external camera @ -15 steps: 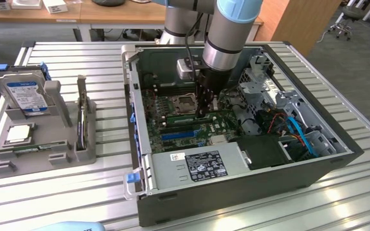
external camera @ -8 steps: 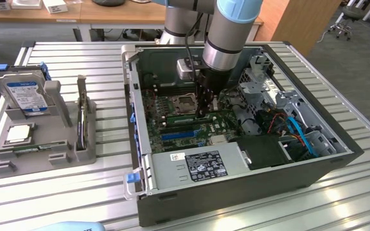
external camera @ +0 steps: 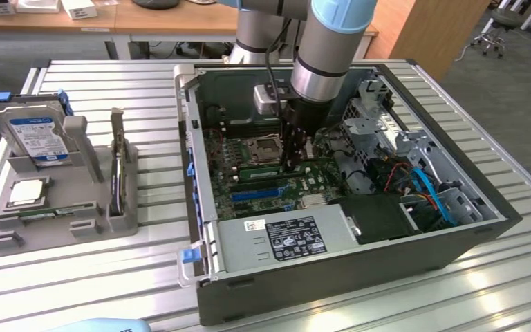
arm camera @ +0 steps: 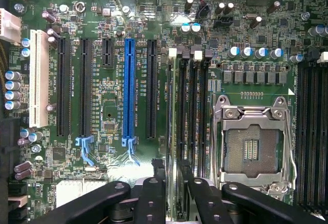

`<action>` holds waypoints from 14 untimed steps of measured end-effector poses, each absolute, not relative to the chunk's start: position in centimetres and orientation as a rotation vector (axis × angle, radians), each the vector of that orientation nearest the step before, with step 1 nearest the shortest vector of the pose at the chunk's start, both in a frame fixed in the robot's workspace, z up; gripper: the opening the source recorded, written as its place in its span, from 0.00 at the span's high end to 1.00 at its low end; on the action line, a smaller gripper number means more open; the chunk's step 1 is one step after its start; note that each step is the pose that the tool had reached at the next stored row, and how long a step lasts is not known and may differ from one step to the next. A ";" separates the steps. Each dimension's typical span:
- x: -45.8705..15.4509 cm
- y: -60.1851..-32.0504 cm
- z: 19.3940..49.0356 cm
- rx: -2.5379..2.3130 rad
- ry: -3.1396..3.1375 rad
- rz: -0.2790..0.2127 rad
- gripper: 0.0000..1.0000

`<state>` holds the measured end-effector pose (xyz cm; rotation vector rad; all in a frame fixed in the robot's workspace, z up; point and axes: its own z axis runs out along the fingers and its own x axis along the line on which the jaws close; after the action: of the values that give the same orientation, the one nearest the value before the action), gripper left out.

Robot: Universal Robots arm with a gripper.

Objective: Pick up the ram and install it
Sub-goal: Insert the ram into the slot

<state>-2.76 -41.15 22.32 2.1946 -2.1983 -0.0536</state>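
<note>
The blue-and-white label on the hard drive (external camera: 35,135) and the sticker (external camera: 293,238) on the power supply carry print too small to read. The hard drive stands in a gray tray (external camera: 99,228) at the exterior view's left, beside the open computer case (external camera: 339,277) on a slatted table (external camera: 108,290). The arm (external camera: 330,48) reaches straight down into the case, with the gripper (external camera: 295,162) low over the motherboard. In the wrist view the ram (arm camera: 173,131) stands on edge in a slot between the blue card slot (arm camera: 128,88) and the empty processor socket (arm camera: 253,147). The fingers (arm camera: 151,198) are spread to either side of the ram and do not pinch it.
</note>
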 end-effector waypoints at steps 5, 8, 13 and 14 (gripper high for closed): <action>-2.8 -41.2 23.3 2.194 -2.198 -0.053 0.75; -2.7 -41.2 24.4 2.194 -2.198 -0.053 0.75; -2.7 -41.2 25.8 2.194 -2.198 -0.053 0.75; -2.7 -41.2 26.0 2.194 -2.198 -0.053 0.75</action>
<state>-2.74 -41.16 26.00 2.1945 -2.1983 -0.0535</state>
